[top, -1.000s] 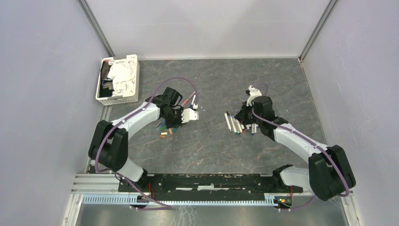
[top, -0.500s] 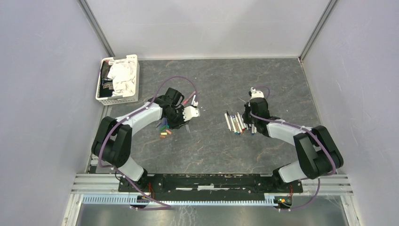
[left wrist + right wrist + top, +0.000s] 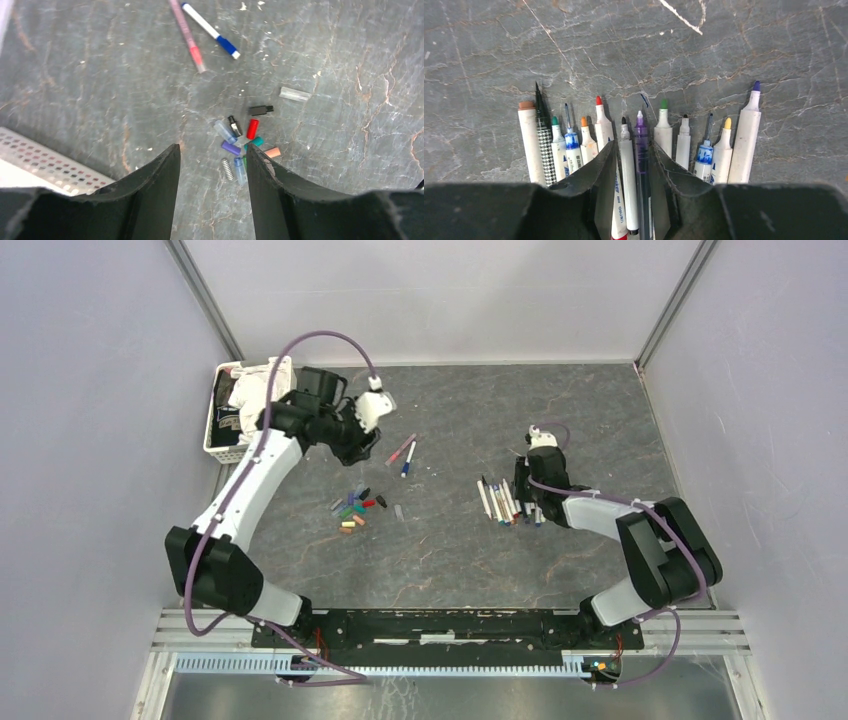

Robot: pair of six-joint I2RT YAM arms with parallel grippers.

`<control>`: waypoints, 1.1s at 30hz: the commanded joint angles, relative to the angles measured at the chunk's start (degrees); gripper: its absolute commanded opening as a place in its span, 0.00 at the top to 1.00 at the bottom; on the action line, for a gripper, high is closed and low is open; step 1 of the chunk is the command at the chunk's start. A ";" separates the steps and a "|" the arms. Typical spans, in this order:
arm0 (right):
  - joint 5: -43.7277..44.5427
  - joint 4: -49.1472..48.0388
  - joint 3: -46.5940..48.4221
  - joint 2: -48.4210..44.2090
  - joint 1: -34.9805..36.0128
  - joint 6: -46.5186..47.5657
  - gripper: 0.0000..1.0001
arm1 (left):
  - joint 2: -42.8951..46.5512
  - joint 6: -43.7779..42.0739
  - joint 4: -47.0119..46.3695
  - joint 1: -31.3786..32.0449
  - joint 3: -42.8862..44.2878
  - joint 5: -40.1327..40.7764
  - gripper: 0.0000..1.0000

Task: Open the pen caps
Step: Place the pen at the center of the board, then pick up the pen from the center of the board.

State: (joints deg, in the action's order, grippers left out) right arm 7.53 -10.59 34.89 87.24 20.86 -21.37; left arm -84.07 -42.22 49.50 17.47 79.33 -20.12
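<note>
The left arm has swung to the far left, beside the basket (image 3: pixel 213 430). The left gripper (image 3: pixel 211 150) hangs released and empty above the pen caps (image 3: pixel 252 128), which lie clustered left of centre. The right gripper (image 3: pixel 634 145) stands parted astride two uncapped pens (image 3: pixel 663 132) on the right.

Pen caps (image 3: pixel 355 508) bunched ctr-L on table (image 3: pixel 450 570), pens (image 3: pixel 505 502) rowed R, basket (image 3: pixel 222 452) far-L corner.
</note>
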 commanded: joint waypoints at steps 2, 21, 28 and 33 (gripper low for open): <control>0.05 0.12 2.80 -5.63 -0.18 -0.79 0.66 | 2.96 3.40 7.19 -4.08 6.39 -4.55 0.42; 2.21 14.37 42.83 19.65 17.92 2.16 0.52 | 7.48 8.41 5.94 -12.93 5.20 -4.41 0.00; 5.61 20.76 58.07 34.58 21.84 -0.76 0.51 | 11.35 10.23 2.42 -14.14 2.39 -1.50 0.00; 8.16 23.28 63.84 40.51 22.98 -1.45 0.51 | 13.85 11.15 -1.09 -16.30 1.51 0.69 0.00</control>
State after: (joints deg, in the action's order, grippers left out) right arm 11.51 9.19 93.58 125.40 43.64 -21.26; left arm -73.65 -34.48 53.36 2.79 80.86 -21.02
